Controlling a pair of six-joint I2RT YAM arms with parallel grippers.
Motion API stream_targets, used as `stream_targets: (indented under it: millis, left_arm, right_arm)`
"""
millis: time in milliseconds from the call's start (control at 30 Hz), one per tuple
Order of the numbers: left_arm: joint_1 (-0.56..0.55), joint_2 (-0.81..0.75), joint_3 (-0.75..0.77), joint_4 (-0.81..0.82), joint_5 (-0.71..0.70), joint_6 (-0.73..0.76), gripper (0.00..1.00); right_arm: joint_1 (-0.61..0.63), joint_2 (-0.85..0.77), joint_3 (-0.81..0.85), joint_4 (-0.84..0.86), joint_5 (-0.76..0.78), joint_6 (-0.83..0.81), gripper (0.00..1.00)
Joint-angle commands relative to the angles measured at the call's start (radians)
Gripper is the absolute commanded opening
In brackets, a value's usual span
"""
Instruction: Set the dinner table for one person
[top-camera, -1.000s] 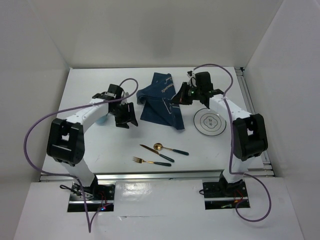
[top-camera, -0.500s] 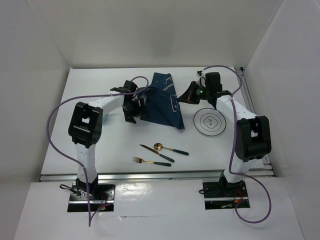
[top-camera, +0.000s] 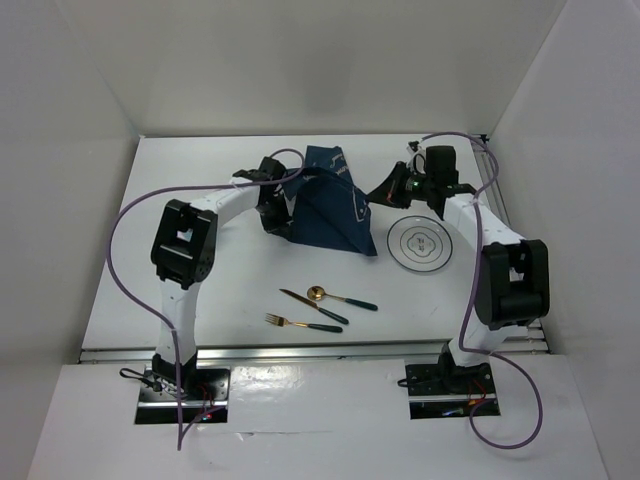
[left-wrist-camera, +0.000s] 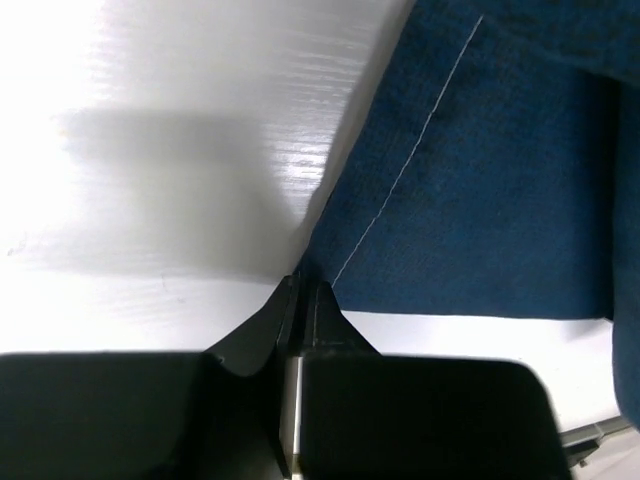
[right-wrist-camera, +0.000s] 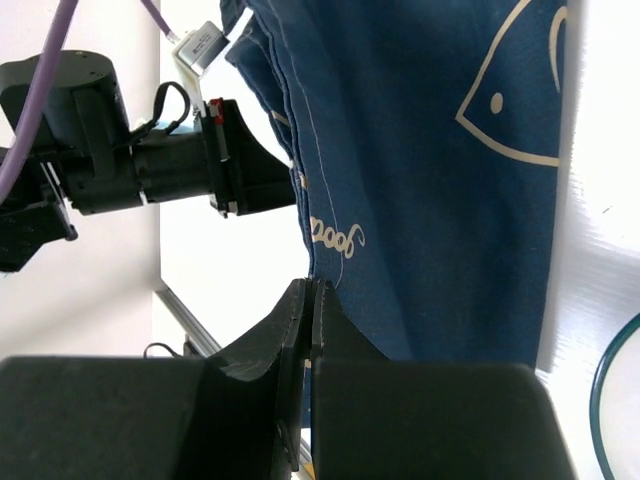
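The left gripper (left-wrist-camera: 300, 285) is seen clenched, its two fingers pressed together with no gap between them, and the stitched edge of the navy placemat (left-wrist-camera: 480, 180) runs straight into the fingertips, so that a pinch on the cloth's corner is shown. In the top view this gripper (top-camera: 280, 218) is placed at the 9 o'clock side of the placemat (top-camera: 330, 205). The right gripper (right-wrist-camera: 310, 290) is likewise clamped tight, and the hem of the placemat (right-wrist-camera: 430, 150), printed with pale whale outlines, is caught between its tips. From above, the right gripper (top-camera: 386, 190) is found at the 3 o'clock side of the cloth. Between the two grips the placemat is held bunched and folded, raised in part off the worktop (top-camera: 200, 290) rather than spread flat. The worktop, white and rimmed with metal rails, is spread beneath everything and bears both arms at its near edge. A white plate (top-camera: 418, 242) with a dark rim is laid at about 4 o'clock of the placemat, just beside it. At 6 o'clock of the placemat, well apart from it, a knife (top-camera: 312, 307), a gold-bowled spoon (top-camera: 340, 297) and a fork (top-camera: 300, 323) are laid close together on the bare surface.
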Motion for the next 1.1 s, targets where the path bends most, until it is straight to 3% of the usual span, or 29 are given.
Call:
stream_targets:
  millis: [0, 233, 567, 633, 867, 900, 933, 1033, 1067]
  left_arm:
    - [-0.004, 0.003, 0.072, -0.076, -0.053, 0.009, 0.00]
    - [0.028, -0.120, 0.141, -0.107, -0.076, 0.059, 0.00]
    - [0.227, -0.261, 0.371, -0.219, -0.030, 0.150, 0.00]
    - [0.265, -0.296, 0.328, -0.219, -0.019, 0.159, 0.00]
    - [0.287, -0.421, -0.070, -0.148, -0.008, 0.169, 0.00]
    - [0.287, -0.421, -0.092, -0.148, -0.008, 0.169, 0.03]
    - [0.287, -0.421, -0.108, -0.163, -0.008, 0.169, 0.20]
    - [0.287, -0.421, -0.109, -0.192, -0.050, 0.178, 0.52]
    - [0.287, -0.421, -0.096, -0.203, -0.050, 0.187, 0.65]
  right_arm:
    - [-0.012, -0.067, -0.004, 0.020, -0.025, -0.008, 0.00]
    - [-0.054, -0.085, 0.027, 0.000, -0.047, -0.017, 0.00]
    - [-0.123, -0.074, 0.090, -0.032, -0.068, -0.026, 0.00]
    - [-0.132, -0.085, 0.056, -0.023, -0.068, -0.017, 0.00]
    - [-0.123, -0.116, -0.186, 0.009, -0.087, -0.008, 0.00]
    - [-0.111, -0.116, -0.197, -0.004, -0.087, -0.029, 0.01]
    - [-0.098, -0.116, -0.197, -0.018, -0.067, -0.040, 0.06]
    - [-0.087, -0.116, -0.183, -0.089, -0.007, -0.089, 0.24]
    - [-0.087, -0.116, -0.170, -0.122, 0.011, -0.100, 0.37]
